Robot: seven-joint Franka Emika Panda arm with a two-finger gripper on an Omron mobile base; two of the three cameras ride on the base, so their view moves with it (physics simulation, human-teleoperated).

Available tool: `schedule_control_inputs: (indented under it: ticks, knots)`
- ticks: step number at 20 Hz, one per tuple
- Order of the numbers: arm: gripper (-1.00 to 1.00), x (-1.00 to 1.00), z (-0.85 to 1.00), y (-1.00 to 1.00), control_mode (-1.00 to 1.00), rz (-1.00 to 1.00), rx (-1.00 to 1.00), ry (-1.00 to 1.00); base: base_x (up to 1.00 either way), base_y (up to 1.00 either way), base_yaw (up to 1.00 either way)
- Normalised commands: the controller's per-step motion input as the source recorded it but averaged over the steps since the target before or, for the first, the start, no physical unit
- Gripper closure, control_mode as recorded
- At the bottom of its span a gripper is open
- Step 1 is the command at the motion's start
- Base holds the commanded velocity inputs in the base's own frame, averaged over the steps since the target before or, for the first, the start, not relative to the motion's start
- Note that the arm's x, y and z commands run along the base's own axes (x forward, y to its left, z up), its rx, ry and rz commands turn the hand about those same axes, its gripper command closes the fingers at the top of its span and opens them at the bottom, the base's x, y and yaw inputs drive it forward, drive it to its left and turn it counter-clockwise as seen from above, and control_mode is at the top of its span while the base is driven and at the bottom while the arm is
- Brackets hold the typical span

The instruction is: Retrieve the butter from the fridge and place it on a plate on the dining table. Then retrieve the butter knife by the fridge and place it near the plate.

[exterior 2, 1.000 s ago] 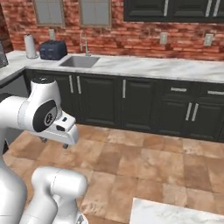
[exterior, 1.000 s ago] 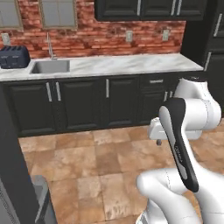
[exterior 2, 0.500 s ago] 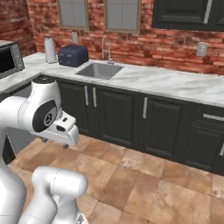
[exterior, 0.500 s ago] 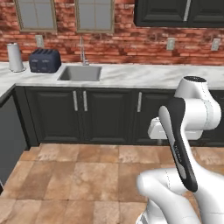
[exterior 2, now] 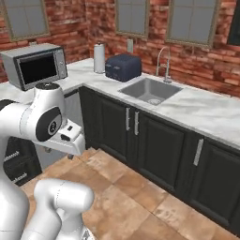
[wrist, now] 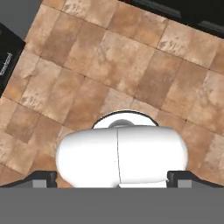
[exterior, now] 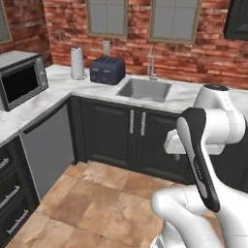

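The gripper [wrist: 112,177] hung folded in close to the arm, its two dark fingertips [wrist: 43,178] set wide apart with nothing between them — released, holding nothing. It pointed straight down at the floor [wrist: 122,57], brown stone tiles in uneven shades with thin dark grout lines.

Outward from there the tiles ran up to a row of dark cabinets [exterior: 126,133] with slim metal handles. A pale veined marble counter [exterior 2: 206,110] sat on top and turned a corner to the left. A steel sink [exterior: 144,89] was let into the counter, a curved tap [exterior 2: 164,58] rising at its back edge. Just left of the sink stood a dark blue toaster [exterior: 107,70], and beside that a white paper-towel roll [exterior: 77,63], upright. Round the corner a grey microwave [exterior 2: 35,65] with a black door rested on the counter, well apart from the toaster. Below it was a flat grey appliance front [exterior: 48,150] between the cabinets.

The wall [exterior: 203,55] behind was red brick, with grey-framed windows [exterior: 173,19] above the sink.

I could not see the butter, fridge, plate or knife from here.
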Motion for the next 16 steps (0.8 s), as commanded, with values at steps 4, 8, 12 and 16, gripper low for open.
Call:
schedule_control_inputs:
  ticks: [4,8,12,16]
  knots:
    - [-1.00,0.00,0.00,0.00,1.00,0.00,0.00,0.00,0.91,0.03,0.53]
    - [-1.00,0.00,0.00,0.00,1.00,0.00,0.00,0.00,0.85,0.00,0.58]
    - [-1.00,0.00,0.00,0.00,1.00,0.00,0.00,0.00,0.64,0.01,0.69]
    - [-1.00,0.00,0.00,0.00,1.00,0.00,0.00,0.00,0.48,0.00,0.78]
